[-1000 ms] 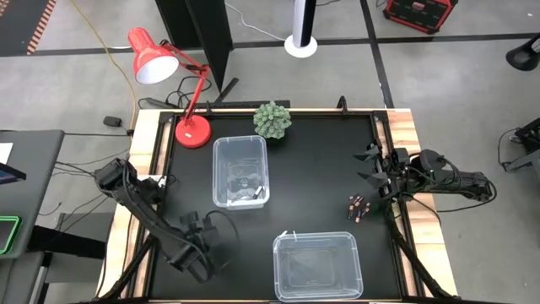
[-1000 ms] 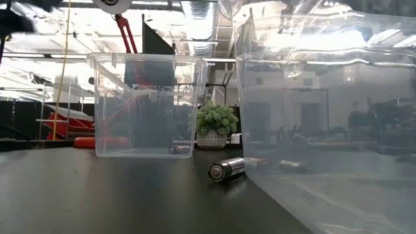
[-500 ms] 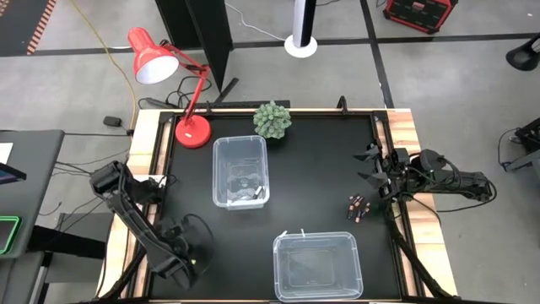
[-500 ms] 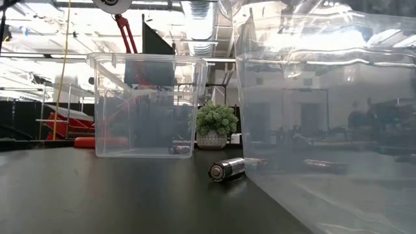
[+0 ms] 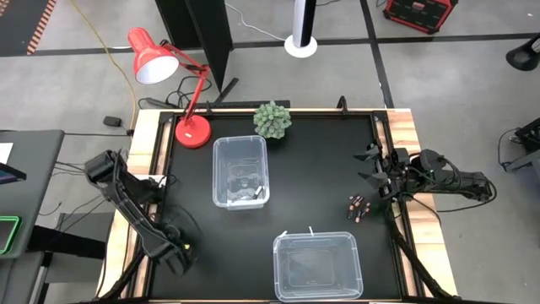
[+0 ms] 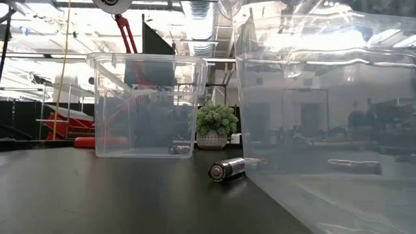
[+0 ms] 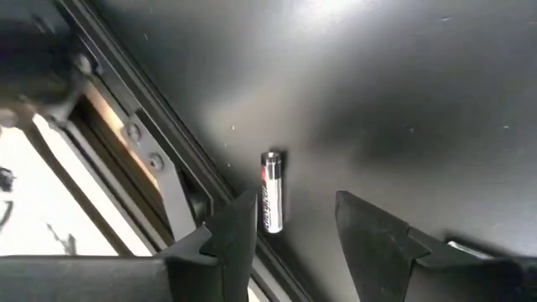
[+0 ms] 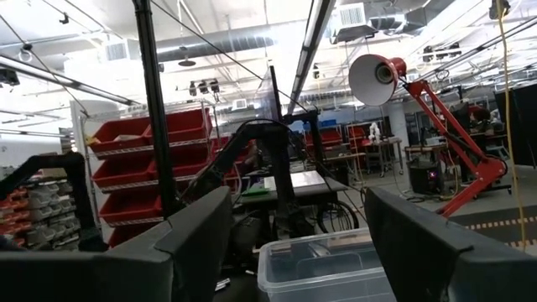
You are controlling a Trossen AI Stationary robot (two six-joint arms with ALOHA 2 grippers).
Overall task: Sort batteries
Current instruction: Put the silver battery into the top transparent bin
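Note:
A whitish-silver battery (image 7: 271,191) lies flat on the black table (image 5: 321,160) by its left frame. My left gripper (image 7: 294,226) (image 5: 175,256) hovers open just over it, a finger on either side, touching nothing. A cluster of dark batteries (image 5: 357,206) lies near the right edge, close to my right gripper (image 5: 372,169) (image 8: 298,252), which waits open. One battery (image 6: 226,169) rests against the near clear bin (image 5: 316,266). Another battery (image 6: 354,166) shows through that bin's wall. The far bin (image 5: 241,171) holds a battery (image 6: 179,149).
A red desk lamp (image 5: 156,59) and a small potted plant (image 5: 272,120) stand at the table's far side. Wooden side rails and dark frame bars (image 7: 159,168) run along the left edge beside my left gripper. Bare table lies between the two bins and the right-hand batteries.
My left gripper has drawn back toward the table's left edge, staying near the front. The battery seen through the near bin's wall has rolled steadily toward the table's right. My right arm has kept still.

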